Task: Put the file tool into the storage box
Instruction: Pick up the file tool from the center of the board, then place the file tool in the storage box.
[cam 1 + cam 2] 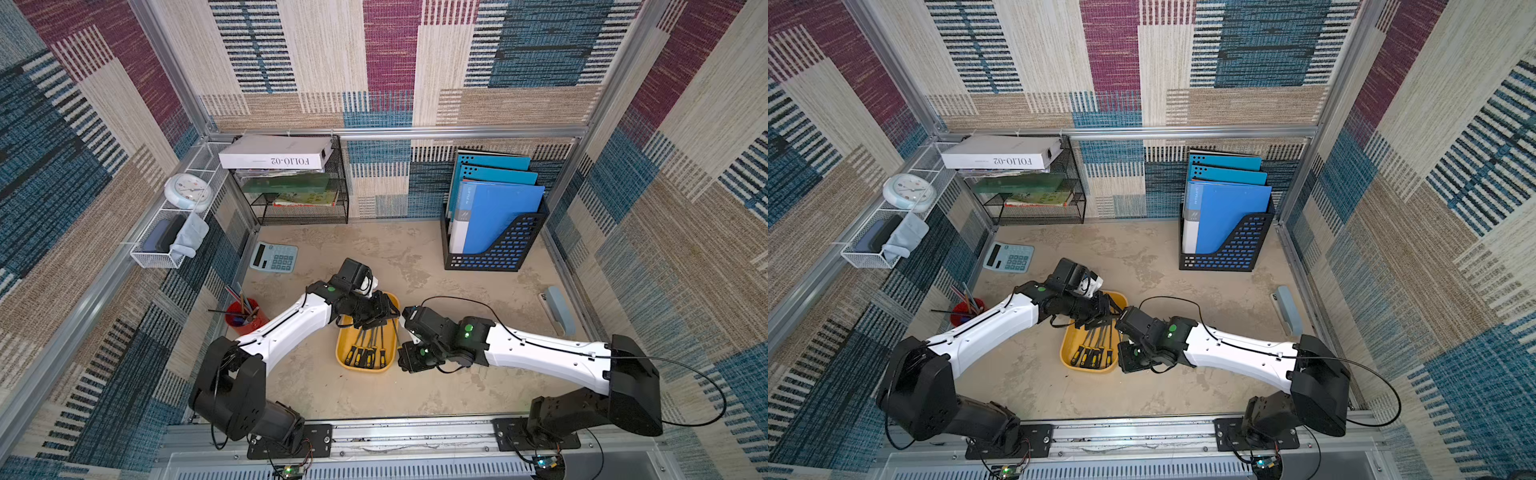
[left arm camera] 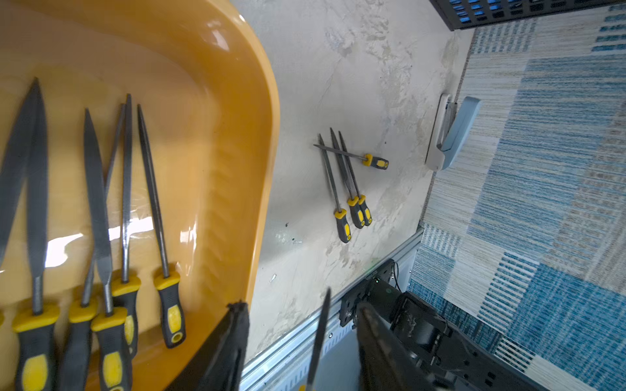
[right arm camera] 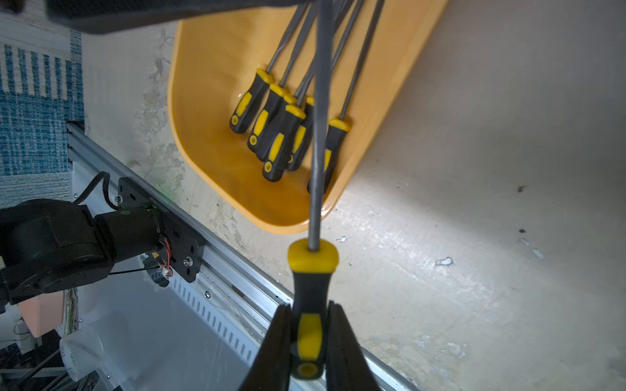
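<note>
Just outside the near end of the yellow tray (image 3: 203, 101), the right end effector (image 3: 310, 315) is clenched on the black-and-yellow handle of a file (image 3: 313, 257). The file's blade reaches over the tray's rim and vanishes under a dark blur at the frame edge. The left end effector (image 2: 299, 306) is closing, its fingers (image 2: 233, 338) apart on either side of a blade tip. Several stored files (image 2: 98, 203) lie in the tray, some handles cropped. Four loose files (image 2: 352, 189) lie on the table (image 2: 338, 67); the right arm covers that spot in both top views.
</note>
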`<action>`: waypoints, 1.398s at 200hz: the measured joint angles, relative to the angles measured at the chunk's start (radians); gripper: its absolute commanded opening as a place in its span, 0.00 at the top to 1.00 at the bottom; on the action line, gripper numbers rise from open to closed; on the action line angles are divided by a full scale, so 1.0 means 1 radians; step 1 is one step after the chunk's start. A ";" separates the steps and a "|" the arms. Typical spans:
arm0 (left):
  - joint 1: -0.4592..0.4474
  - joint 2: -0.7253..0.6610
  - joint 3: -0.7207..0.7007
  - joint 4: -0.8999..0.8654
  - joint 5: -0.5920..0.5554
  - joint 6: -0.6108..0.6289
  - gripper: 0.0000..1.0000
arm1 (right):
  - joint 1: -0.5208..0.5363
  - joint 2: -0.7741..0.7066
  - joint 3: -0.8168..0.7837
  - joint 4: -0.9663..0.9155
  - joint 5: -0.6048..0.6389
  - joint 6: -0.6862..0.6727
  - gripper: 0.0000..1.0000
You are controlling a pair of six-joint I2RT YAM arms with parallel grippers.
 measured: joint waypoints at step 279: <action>0.147 0.291 0.215 -0.365 -0.354 0.554 0.89 | -0.351 -0.002 -0.049 -0.377 0.067 -0.100 0.26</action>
